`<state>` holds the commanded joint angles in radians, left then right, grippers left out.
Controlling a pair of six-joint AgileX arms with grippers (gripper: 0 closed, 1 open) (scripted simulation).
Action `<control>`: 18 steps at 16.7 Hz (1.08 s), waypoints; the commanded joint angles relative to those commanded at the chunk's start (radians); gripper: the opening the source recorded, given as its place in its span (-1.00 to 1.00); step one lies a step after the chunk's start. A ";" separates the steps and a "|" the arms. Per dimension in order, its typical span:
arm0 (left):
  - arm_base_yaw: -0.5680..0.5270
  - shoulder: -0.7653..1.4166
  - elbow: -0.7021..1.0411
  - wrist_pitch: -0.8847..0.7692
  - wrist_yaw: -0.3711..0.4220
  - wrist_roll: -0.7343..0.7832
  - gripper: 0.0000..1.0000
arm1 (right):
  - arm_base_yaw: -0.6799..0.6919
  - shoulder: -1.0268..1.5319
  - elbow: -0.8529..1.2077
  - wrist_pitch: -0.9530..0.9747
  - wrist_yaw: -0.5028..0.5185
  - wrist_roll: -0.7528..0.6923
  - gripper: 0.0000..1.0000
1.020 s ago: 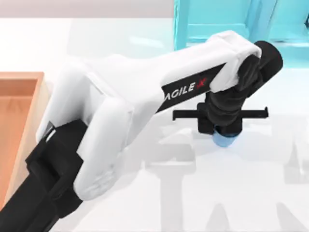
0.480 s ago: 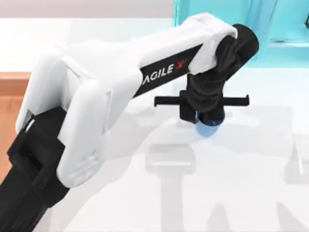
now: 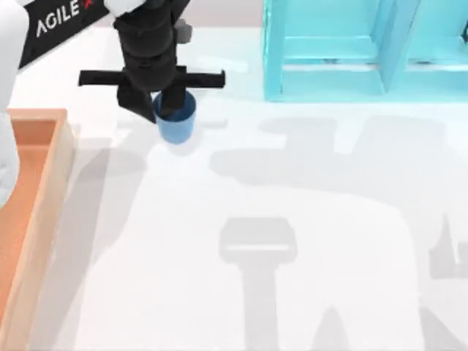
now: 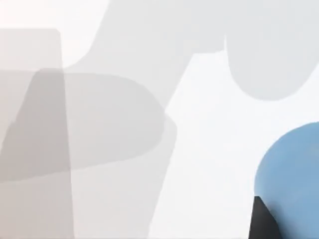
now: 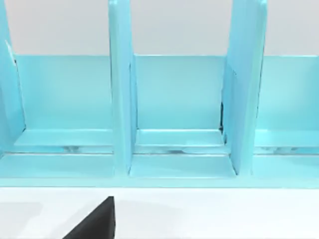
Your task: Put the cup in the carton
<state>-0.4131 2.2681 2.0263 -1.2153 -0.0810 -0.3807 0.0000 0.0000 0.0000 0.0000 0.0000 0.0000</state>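
White table fills the top view, evenly lit, with soft grey shadows across it. Turquoise shelf frame stands along the table's far edge toward the right, upright dividers splitting it into open bays; a pale grey wall shows behind it in the right wrist view

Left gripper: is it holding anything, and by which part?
Yes. The left gripper holds the cup by its rim, one finger reaching inside, right of the carton.

Carton cut by the left edge; cup rim under the left gripper.
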 joint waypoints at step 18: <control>0.795 -0.467 -0.397 -0.146 0.103 0.785 -1.00 | 0.000 0.000 0.000 0.000 0.000 0.000 1.00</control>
<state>0.3816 1.8014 1.6289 -1.3618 0.0223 0.4047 0.0000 0.0000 0.0000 0.0000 0.0000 0.0000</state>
